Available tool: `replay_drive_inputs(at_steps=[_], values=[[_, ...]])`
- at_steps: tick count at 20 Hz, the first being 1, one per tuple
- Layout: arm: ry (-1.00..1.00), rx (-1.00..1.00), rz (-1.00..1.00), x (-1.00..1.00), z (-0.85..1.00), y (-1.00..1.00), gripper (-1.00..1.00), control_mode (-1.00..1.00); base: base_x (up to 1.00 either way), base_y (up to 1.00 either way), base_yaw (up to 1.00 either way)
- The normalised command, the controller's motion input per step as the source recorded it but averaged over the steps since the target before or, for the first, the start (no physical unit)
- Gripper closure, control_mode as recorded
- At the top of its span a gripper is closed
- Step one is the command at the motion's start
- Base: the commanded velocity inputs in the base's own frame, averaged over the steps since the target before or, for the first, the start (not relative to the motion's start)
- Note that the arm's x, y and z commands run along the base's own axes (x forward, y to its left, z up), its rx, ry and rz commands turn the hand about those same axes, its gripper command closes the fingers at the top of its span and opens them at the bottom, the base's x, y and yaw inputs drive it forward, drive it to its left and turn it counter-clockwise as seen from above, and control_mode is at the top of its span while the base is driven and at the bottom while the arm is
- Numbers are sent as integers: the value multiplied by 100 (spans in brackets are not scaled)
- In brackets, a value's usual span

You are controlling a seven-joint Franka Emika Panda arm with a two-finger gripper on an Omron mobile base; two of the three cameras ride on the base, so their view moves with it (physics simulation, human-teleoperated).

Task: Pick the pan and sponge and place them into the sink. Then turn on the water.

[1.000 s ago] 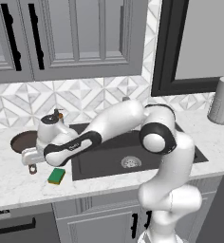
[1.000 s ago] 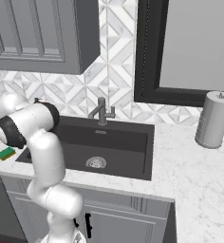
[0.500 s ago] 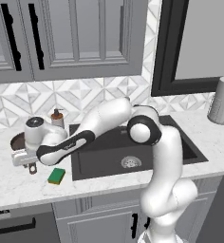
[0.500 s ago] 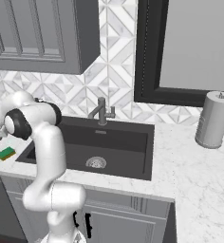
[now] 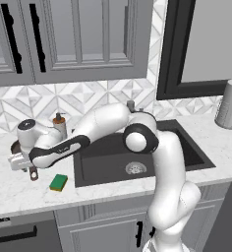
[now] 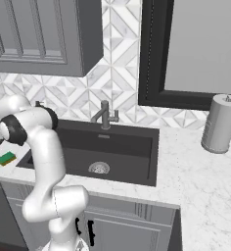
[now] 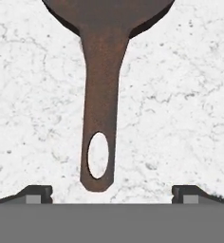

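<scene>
Pan (image 7: 104, 52) flat on the desk (image 7: 180, 118) left of the sink (image 5: 137, 152), tool (image 7: 112, 192) spread wide above its handle, seemingly centred, so a slightly skewed descent could nudge that thin handle aside.

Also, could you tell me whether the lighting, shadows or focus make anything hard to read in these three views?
Left base view: flat, even light, the sponge crisp. Right base view: the sink basin dark but readable. Hand view: the pan handle sharp against the marble, no glare or blur.
</scene>
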Motion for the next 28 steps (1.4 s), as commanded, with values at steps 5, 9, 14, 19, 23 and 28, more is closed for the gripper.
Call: replay_drive_inputs(at_steps=[5,9,14,19,23,28], values=[[0,0,-3,30,-29,-12,-100,-100,0,0,0],[-1,0,-4,38,-24,0,-100,-100,0,0,0],[-5,0,-7,43,-16,17,-100,-100,0,0,0],[-9,0,-9,31,-5,42,-100,-100,0,0,0],[-11,0,-10,10,0,55,-100,-100,0,0,0],[-3,0,-3,3,-45,10,-100,-100,0,0,0]])
